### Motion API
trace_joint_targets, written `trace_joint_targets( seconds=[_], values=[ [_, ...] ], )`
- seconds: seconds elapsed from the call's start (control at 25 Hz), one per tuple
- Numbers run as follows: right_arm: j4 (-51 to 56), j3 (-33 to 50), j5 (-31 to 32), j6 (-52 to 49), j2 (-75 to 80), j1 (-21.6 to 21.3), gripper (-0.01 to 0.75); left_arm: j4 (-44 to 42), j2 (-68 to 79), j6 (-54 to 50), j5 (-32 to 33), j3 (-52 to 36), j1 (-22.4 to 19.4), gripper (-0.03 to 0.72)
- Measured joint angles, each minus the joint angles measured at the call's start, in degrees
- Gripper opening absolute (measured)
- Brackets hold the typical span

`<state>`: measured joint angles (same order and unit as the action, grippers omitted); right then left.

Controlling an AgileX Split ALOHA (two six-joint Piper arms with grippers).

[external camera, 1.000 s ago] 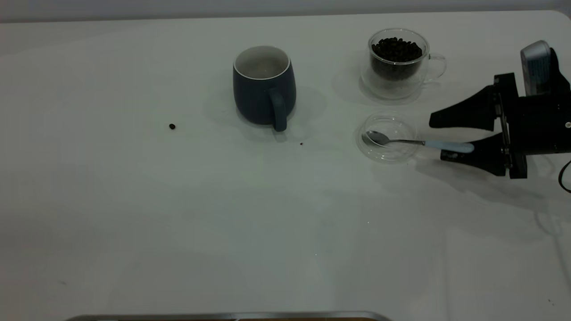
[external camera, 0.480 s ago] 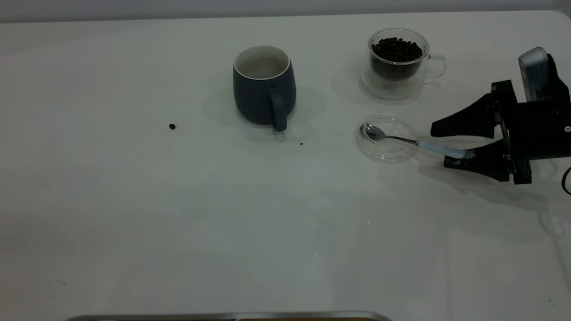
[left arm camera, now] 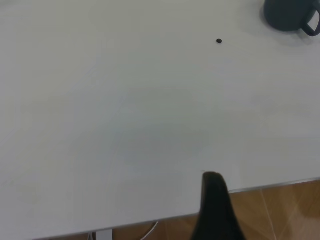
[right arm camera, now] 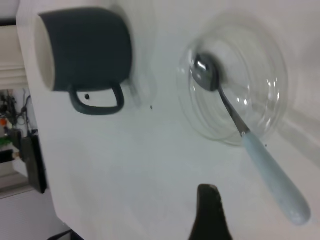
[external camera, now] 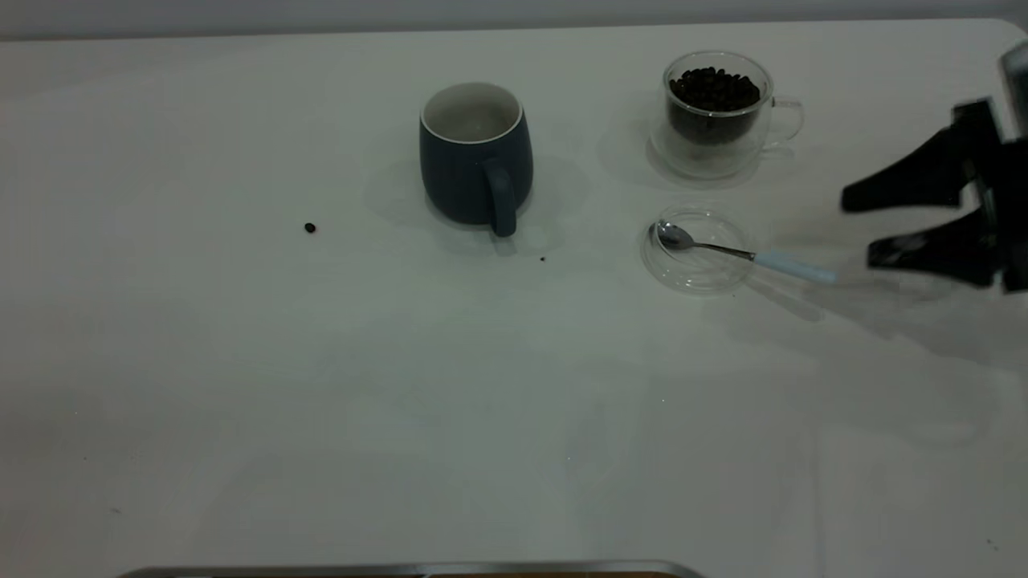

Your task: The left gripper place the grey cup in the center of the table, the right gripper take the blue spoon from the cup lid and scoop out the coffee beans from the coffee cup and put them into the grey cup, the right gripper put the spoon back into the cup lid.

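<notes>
Step in hand, judged from the layout: the final one, returning the spoon to the lid. The spoon [external camera: 739, 253] lies with its metal bowl inside the lid [external camera: 697, 279] and its pale blue handle resting across the lid's rim, raised above the table [external camera: 321, 401], pointing toward the right gripper [external camera: 858, 228]. The right gripper sits at the right edge of the exterior view, clear of the handle tip, fingers spread apart and holding nothing.

The grey cup [external camera: 475, 152] stands upright near the table's centre, handle toward the camera, well apart from the lid. Its inside looks pale; whether it holds beans cannot be told. The coffee cup [external camera: 716, 112] stands just behind the lid, upright, with a heap of beans [external camera: 713, 87] reaching near its rim. One stray bean [external camera: 310, 228] lies on the table to the left of the grey cup, and a smaller dark speck [external camera: 542, 258] lies near the cup's handle.

The left gripper [left arm camera: 215, 207] shows only as one dark fingertip above the table's near edge in its wrist view; whether it is spread or closed cannot be told. It is out of the exterior view.

Next move, as a judgement: if the scooping is complete, the right arm needs only to pull clear without nudging the spoon handle.

Brands, labels, writing: none readable on any item.
</notes>
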<state>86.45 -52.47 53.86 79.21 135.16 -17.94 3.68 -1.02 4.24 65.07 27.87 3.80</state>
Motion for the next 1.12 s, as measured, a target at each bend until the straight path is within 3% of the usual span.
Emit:
trace_joint_targets(
  seconds=[0.2,0.48,0.84,0.96,1.12],
  values=[
    [-9.5,0.4,-1.5,-8.6,-11.0,-0.2,0.592,0.0,0.0,0.1,0.0,0.0,0.0,0.588],
    [-29.8,0.8,-2.3,-32.2,-33.0,1.0,0.592,0.0,0.0,0.1,0.0,0.0,0.0,0.588],
    [-55.4,1.1,-0.4,-58.7,-60.0,11.8,0.592,0.0,0.0,0.1,0.0,0.0,0.0,0.588],
    [-61.0,2.5,-0.2,-63.2,-67.3,16.0,0.592,0.0,0.0,0.1,0.0,0.0,0.0,0.588],
    [-64.1,5.6,-0.2,-64.2,-73.9,17.8,0.592,0.0,0.0,0.1,0.0,0.0,0.0,0.588]
  ],
)
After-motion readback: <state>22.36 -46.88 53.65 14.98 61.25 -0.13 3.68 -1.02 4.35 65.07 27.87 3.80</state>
